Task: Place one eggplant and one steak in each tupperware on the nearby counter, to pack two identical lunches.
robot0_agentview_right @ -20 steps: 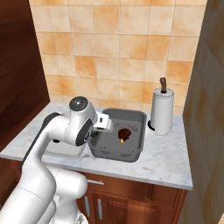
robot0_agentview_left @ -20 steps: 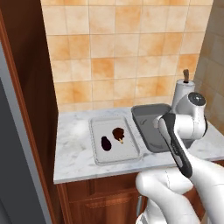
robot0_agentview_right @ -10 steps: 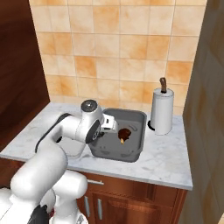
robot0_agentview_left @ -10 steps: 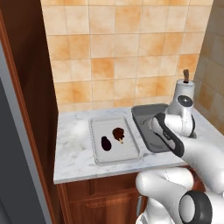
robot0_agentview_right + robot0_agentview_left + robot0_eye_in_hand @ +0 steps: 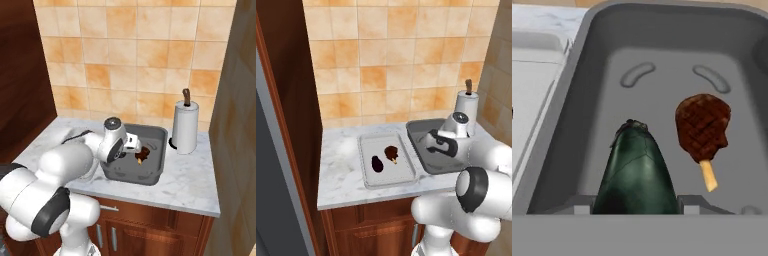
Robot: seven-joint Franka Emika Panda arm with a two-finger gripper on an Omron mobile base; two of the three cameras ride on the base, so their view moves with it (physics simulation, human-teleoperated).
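Note:
My gripper [image 5: 637,205] is shut on the dark teal-grey eggplant [image 5: 637,170], which points down into the dark grey tupperware [image 5: 572,90]. A reddish-brown steak [image 5: 703,127] with a pale orange stub lies on that tray's floor, just right of the eggplant. From the base, the gripper [image 5: 136,145] hangs low over the dark tupperware [image 5: 145,172], beside the steak [image 5: 144,154]. On the counter [image 5: 341,170] to the left, the pale tupperware [image 5: 401,172] holds a purple-black eggplant [image 5: 377,163] and another steak [image 5: 391,152].
A paper towel roll [image 5: 185,127] stands upright right of the dark tray, close to the arm. A tiled wall runs behind the counter. A tall wooden panel borders the counter's left end, a tiled wall its right.
The arm has come down, from above the dark tray to low over its inside, carrying the teal-grey eggplant. The pale tray's food has not moved.

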